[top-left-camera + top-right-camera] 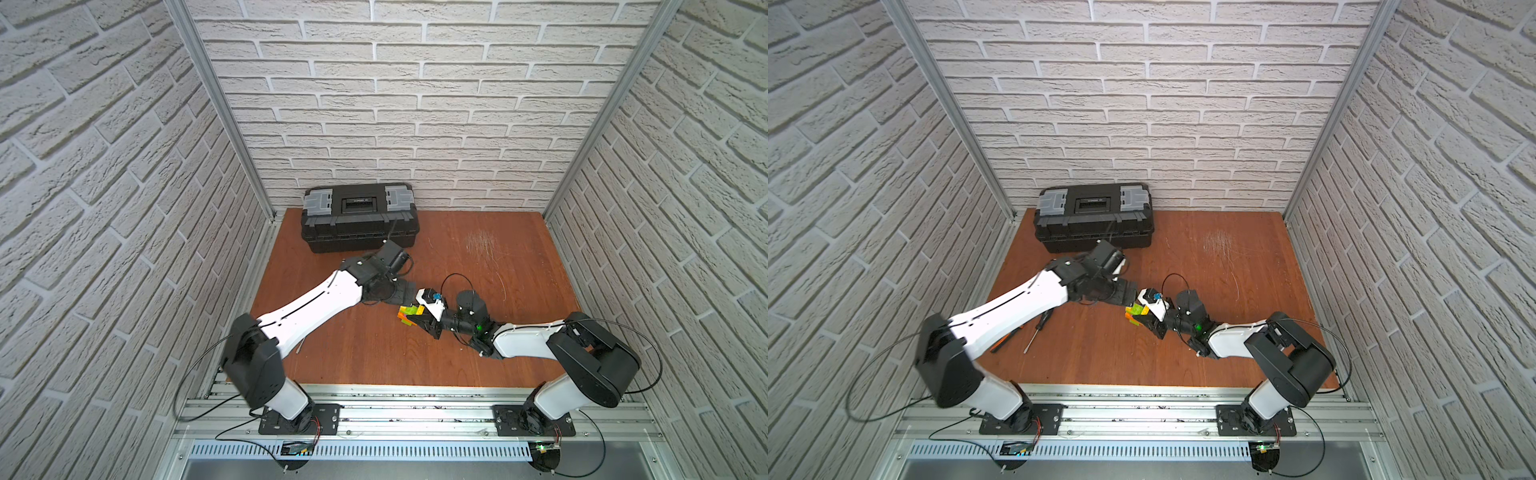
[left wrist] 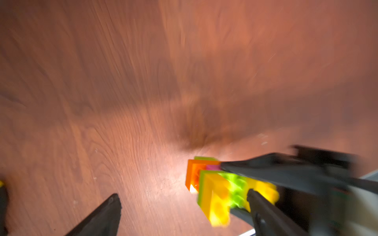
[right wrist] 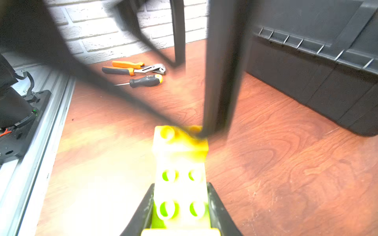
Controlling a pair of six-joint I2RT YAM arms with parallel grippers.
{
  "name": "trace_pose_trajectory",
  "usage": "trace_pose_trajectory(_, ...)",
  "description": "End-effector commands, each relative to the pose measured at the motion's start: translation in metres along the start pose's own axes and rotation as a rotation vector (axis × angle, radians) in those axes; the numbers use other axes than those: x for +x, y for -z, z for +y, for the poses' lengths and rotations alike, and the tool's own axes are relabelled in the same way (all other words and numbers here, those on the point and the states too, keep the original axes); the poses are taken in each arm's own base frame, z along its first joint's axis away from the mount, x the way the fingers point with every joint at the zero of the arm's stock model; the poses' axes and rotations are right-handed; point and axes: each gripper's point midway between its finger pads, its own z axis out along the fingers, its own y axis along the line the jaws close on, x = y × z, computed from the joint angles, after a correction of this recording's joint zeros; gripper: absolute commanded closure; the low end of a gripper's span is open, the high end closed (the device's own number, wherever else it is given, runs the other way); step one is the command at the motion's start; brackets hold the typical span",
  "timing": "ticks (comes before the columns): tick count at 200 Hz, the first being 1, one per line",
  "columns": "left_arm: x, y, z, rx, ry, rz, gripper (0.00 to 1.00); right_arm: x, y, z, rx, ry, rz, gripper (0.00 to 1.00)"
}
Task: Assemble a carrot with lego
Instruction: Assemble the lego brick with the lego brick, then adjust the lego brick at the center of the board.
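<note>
- Nearest your side, the right gripper (image 3: 181, 206) is clamped on the carrot (image 3: 180, 163), a small clump of joined orange, lime-green, pink and yellow studded plastic bricks. It is held over the middle of the brown wooden tabletop (image 1: 478, 270).
- The clump's long axis runs straight out of those jaws, away from the right arm and toward the left one, yellow end leading.
- Just past that free end, the left gripper (image 1: 406, 292) stands with its jaws wide apart, holding nothing. One of its fingers (image 3: 222, 81) reaches the yellow end, but blur hides whether it touches.
- Your next press should probably come from the left, along that axis.
- Farthest back, the black plastic toolbox (image 1: 359, 218) stands well apart.
</note>
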Motion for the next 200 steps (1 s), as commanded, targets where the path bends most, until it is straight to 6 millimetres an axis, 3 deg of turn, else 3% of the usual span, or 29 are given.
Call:
trace_pose_trajectory(1, -0.039, 0.051, -0.004, 0.125, 0.109, -0.230, 0.02, 0.028, -0.002, 0.006, -0.022, -0.076, 0.112, 0.86)
trace_pose_trajectory(38, -0.048, 0.076, 0.000, 0.246, 0.192, -0.279, 0.02, 0.021, -0.010, 0.005, -0.042, -0.118, 0.100, 0.87)
trace_pose_trajectory(96, -0.039, 0.070, -0.006, 0.298, 0.179, -0.245, 0.02, 0.010, -0.027, -0.004, -0.039, -0.263, 0.177, 0.87)
trace_pose_trajectory(177, -0.033, 0.077, 0.003, 0.288, 0.178, -0.240, 0.02, 0.037, -0.053, -0.025, -0.005, -0.474, 0.358, 0.82)
trace_pose_trajectory(200, -0.032, 0.081, 0.007, 0.282, 0.178, -0.247, 0.02, 0.042, -0.054, -0.032, 0.030, -0.477, 0.356, 0.70)
